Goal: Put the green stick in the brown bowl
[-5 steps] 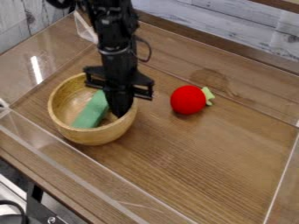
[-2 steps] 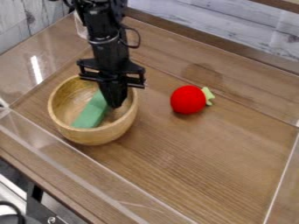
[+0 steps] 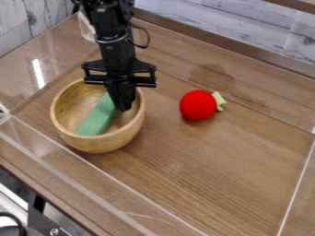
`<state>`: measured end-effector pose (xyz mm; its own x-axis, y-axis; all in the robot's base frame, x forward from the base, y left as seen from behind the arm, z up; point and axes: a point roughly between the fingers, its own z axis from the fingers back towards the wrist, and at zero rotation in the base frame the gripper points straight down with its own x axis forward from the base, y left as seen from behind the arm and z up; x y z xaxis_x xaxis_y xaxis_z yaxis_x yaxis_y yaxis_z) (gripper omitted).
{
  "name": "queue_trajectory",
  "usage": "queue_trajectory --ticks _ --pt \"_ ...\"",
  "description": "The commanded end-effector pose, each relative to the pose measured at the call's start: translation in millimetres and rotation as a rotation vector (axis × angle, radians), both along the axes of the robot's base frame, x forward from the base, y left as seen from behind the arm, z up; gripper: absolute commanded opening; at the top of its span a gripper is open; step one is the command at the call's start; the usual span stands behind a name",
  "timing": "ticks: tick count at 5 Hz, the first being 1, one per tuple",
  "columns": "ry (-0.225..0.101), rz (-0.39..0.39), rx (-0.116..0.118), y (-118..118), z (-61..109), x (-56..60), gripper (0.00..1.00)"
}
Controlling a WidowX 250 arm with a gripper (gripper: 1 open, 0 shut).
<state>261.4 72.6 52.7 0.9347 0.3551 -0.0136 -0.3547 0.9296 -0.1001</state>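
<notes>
- Tan wood comes first: we see the brown bowl (image 3: 76,129) nearest us, its thick near wall below and left of the fingers.
- Inside it the green stick (image 3: 99,117) lies slanted, leaning against the bowl's inner wall just left of the fingertips; we cannot tell whether they touch.
- We see the gripper (image 3: 124,104) pointing straight down over the bowl's right side, its fingers pressed together with nothing between them.
- Right of the fingers, well apart from the bowl, a red round fruit (image 3: 200,104) sits on the wooden table (image 3: 222,175).
- Beyond the fingers, the black arm (image 3: 110,32) rises toward the far edge.
</notes>
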Motion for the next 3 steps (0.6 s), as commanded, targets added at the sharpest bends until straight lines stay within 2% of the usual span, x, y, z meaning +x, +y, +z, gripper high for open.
queue_trajectory --ticks 1,2,3 --pt "-0.036 -0.086 0.009 0.1 0.4 14.4 0.00" --pt "-0.034 -0.181 0.002 -2.0 -7.2 19.5 0.00" --pt "-0.033 -0.206 -0.006 -0.8 -4.1 20.5 0.00"
